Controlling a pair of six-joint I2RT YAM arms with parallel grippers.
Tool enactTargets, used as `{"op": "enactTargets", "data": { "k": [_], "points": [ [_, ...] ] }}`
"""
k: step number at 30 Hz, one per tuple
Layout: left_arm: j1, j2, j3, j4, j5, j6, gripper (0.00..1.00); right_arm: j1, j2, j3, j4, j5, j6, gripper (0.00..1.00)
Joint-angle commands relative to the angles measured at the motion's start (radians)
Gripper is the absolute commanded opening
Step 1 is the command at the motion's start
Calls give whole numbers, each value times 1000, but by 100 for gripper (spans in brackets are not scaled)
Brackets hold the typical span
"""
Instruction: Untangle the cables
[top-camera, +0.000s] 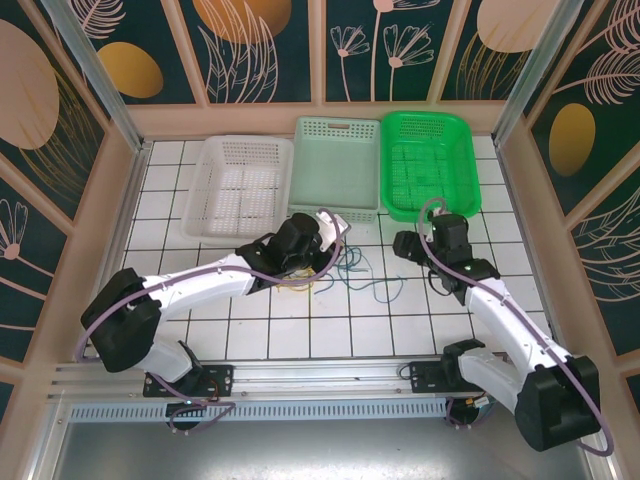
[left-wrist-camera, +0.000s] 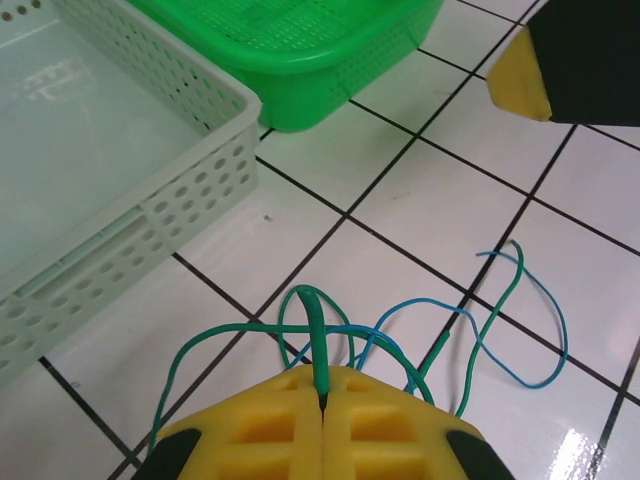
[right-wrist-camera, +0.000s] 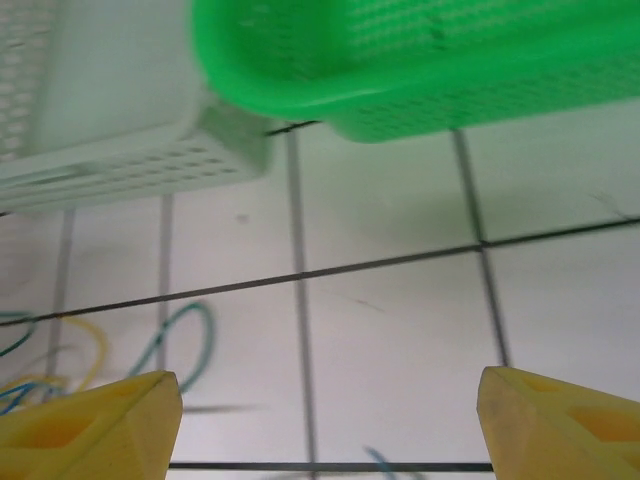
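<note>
White tiles (top-camera: 250, 330) carry the cables (top-camera: 352, 268) mid-frame; left gripper (left-wrist-camera: 322, 405) pinches a green strand (left-wrist-camera: 316, 335), the rest lying right, toward the wide-open right gripper (right-wrist-camera: 330, 400).

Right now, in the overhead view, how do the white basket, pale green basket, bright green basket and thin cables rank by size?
1. white basket and bright green basket, too alike to rank
2. pale green basket, slightly narrower
3. cables, clearly smallest

From above, the left end effector (top-camera: 325, 240) hides part of the cables (top-camera: 352, 268), and their crossings are too small to tell. At the right wrist, the green basket (right-wrist-camera: 400, 60) is blurred; cable loops run off the left edge.
</note>
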Motion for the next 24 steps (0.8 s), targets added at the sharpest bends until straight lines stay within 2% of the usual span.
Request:
{"op": "enactTargets", "data": {
  "k": [1, 10, 18, 21, 24],
  "points": [
    [-4, 10, 36, -4, 41, 4, 0, 59, -6, 4, 71, -144, -112, 79],
    [-4, 38, 82, -25, 79, 0, 0, 131, 30, -76, 236, -280, -173, 84],
    [-4, 26, 97, -81, 74, 19, 0, 138, 88, -92, 257, -319, -195, 82],
    [-4, 30, 101, -81, 88, 15, 0, 140, 114, -88, 271, -338, -193, 79],
    [-4, 34, 106, -78, 92, 12, 0, 140, 149, -76, 267, -344, -192, 70]
  ]
}}
